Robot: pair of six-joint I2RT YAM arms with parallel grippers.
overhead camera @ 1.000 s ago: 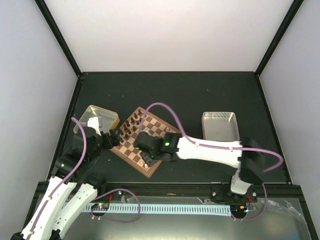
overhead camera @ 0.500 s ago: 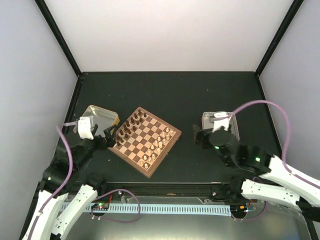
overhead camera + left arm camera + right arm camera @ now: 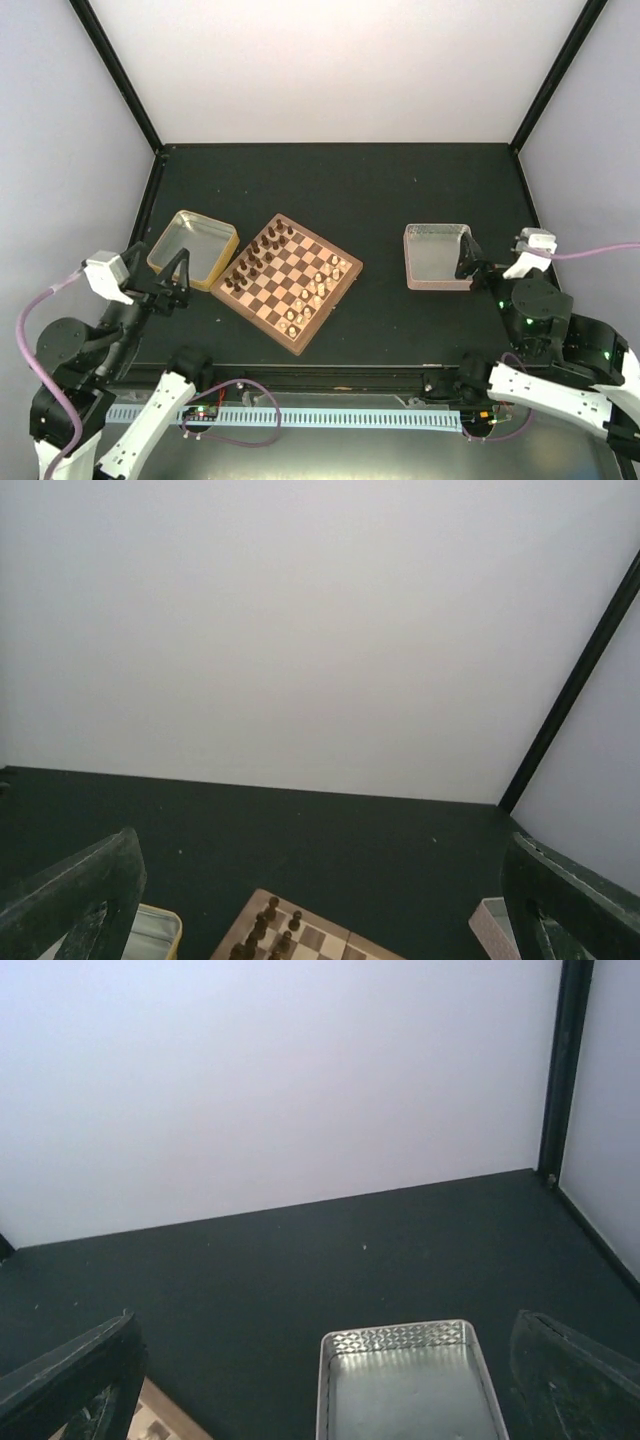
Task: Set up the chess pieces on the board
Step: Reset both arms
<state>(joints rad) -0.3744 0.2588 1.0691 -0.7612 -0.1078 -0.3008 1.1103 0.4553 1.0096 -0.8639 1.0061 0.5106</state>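
The board [image 3: 285, 300] lies tilted at the table's middle left. Dark chess pieces [image 3: 254, 259] stand in rows along its upper-left side, and pale chess pieces [image 3: 316, 289] stand on its lower-right side. My left gripper [image 3: 176, 282] is open and empty, drawn back left of the board. My right gripper [image 3: 474, 268] is open and empty, at the near right beside the pinkish tray. The left wrist view shows the board's far corner [image 3: 330, 945] with dark pieces [image 3: 272, 927] between wide-apart fingers [image 3: 75, 895]. In the right wrist view the fingers [image 3: 70, 1380] are wide apart too.
A gold-tan metal tray [image 3: 197, 229] sits left of the board and shows in the left wrist view [image 3: 150, 935]. A pinkish rectangular tray [image 3: 438, 285] sits to the right and looks empty in the right wrist view [image 3: 405, 1390]. White walls and black posts enclose the table.
My right arm has pulled off the board and back to the near right. My left arm has drawn back to the near left. Both grippers are now clear of the board.
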